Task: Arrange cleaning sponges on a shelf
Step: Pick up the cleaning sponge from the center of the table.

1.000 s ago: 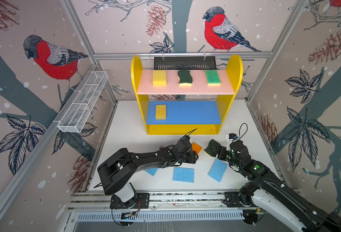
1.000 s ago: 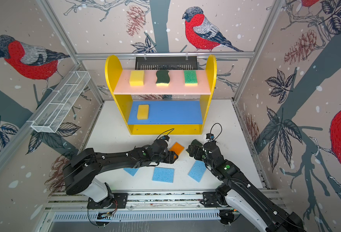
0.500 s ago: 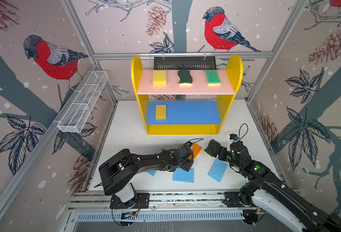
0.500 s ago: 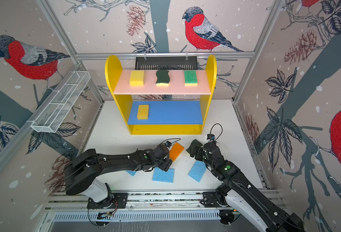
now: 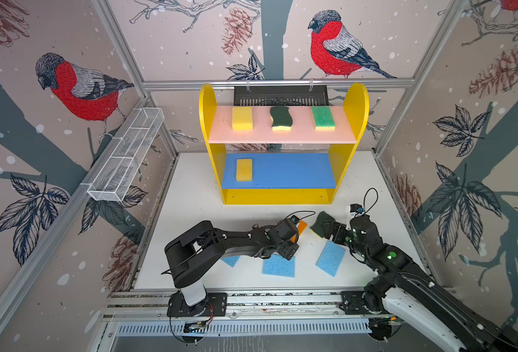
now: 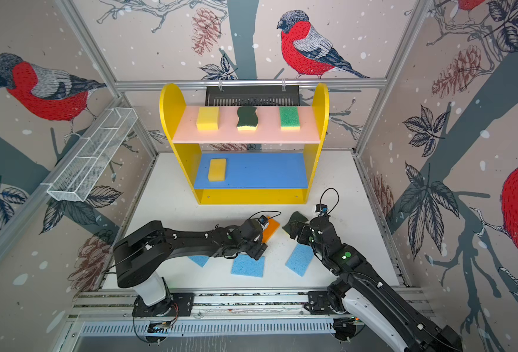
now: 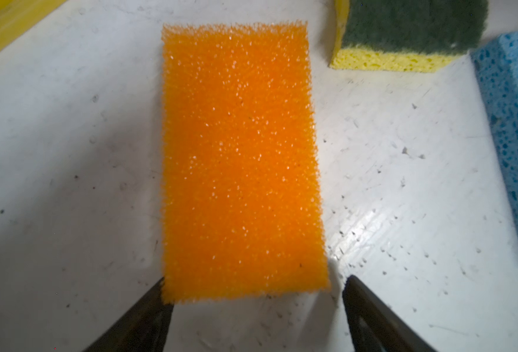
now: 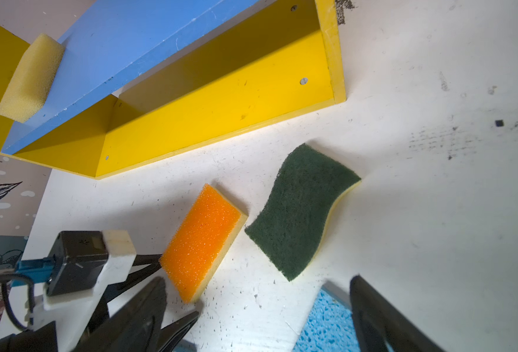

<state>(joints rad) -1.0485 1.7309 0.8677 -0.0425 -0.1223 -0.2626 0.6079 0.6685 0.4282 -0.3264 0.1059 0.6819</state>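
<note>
Here, bristly orange rect. sponge [image 7: 239,158] lies at left tool's [image 7: 256,283] 2 spread tips.

Three light-blue sponges [image 5: 230,260] [image 5: 278,266] [image 5: 330,257], two yellow sponges [image 5: 242,118] [image 5: 244,169], two wavy dark-green sponges [image 5: 280,117] [image 5: 320,224], one orange-topped sponge [image 7: 239,158], one bright-green-topped sponge [image 5: 323,116], one shelf [image 5: 355,100]

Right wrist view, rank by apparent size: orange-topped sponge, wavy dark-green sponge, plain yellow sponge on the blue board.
1. wavy dark-green sponge
2. orange-topped sponge, a little smaller
3. plain yellow sponge; farther from the camera, so real size unsure
</note>
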